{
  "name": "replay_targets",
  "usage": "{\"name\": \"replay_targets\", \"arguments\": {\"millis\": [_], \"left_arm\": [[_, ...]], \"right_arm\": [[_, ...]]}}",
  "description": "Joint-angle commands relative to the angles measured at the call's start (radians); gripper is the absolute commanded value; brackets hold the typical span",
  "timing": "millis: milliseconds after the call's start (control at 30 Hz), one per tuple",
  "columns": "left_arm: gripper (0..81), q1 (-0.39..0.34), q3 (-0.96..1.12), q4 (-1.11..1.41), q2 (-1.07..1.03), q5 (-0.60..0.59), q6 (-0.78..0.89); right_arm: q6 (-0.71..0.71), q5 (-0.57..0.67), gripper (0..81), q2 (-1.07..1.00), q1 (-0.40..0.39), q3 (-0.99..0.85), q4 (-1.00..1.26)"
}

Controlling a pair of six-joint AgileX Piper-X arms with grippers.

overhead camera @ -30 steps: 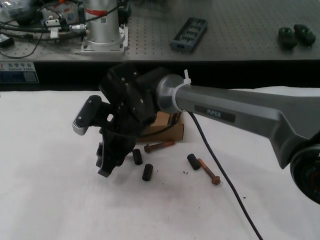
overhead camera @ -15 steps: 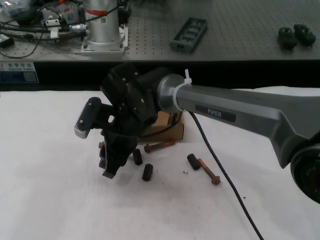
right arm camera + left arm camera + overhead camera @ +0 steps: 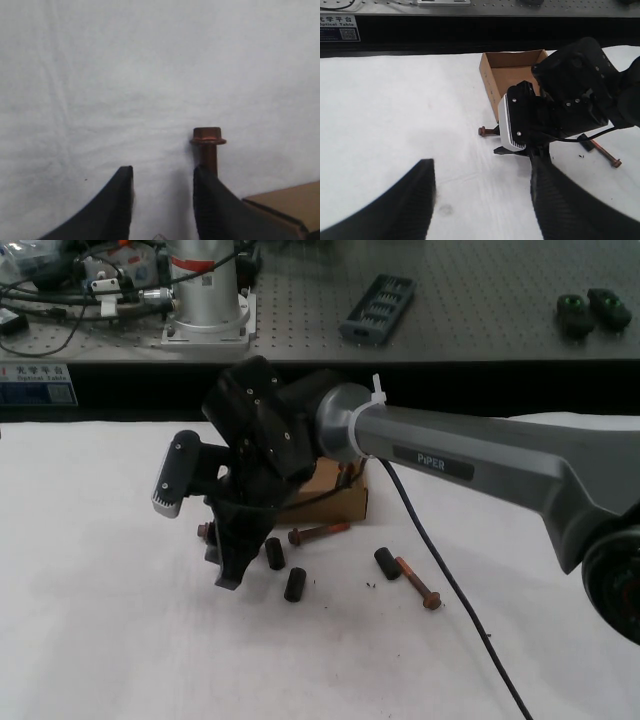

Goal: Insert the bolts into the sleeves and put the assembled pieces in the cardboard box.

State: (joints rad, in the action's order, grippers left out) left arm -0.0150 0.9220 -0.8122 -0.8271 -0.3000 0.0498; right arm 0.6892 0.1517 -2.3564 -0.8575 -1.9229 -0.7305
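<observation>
A: Right gripper (image 3: 228,575) status?
B: Spread, nothing gripped. It is pointed down at the white cloth (image 3: 90,640), just left of the cardboard box (image 3: 335,502).
A: Target?
B: A rusty bolt (image 3: 207,136) is lying flat there, head turned away from the box. In the right wrist view its shank is lined up with one finger (image 3: 212,205), not centred in the gap.
A: Why that pose?
B: Judged as a pick approach, with the jaws held wide to straddle the shank. A sideways correction is probably needed before closing, or the bolt gets pushed rather than clamped.
A: Other parts?
B: Three black sleeves (image 3: 273,553) (image 3: 294,585) (image 3: 385,563) are scattered loose in front of the box, with two more bolts (image 3: 320,532) (image 3: 418,583) among them. Nothing is judged assembled yet.
A: Left gripper (image 3: 482,172)?
B: Open, nothing held, well apart from the parts and facing the box. Probably parked so the pick area is left free.
</observation>
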Motion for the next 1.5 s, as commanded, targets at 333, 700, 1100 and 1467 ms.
{"name": "replay_targets", "arguments": {"millis": [333, 700, 1100, 1467], "left_arm": [[41.7, 0.003, 0.008, -0.003, 0.008, -0.057, -0.007], [35.7, 0.003, 0.008, -0.003, 0.008, -0.057, -0.007], [35.6, 0.003, 0.008, -0.030, 0.049, -0.138, -0.035], [35.6, 0.003, 0.008, -0.031, 0.185, -0.138, -0.035]], "right_arm": [[0.000, 0.016, 29.7, -0.005, 0.059, -0.015, -0.003], [0.000, 0.045, 29.7, -0.005, 0.083, -0.015, 0.006], [-0.050, 0.096, 29.7, -0.021, 0.066, -0.015, -0.019], [-0.053, 0.113, 29.5, -0.021, 0.063, -0.015, -0.098]]}}
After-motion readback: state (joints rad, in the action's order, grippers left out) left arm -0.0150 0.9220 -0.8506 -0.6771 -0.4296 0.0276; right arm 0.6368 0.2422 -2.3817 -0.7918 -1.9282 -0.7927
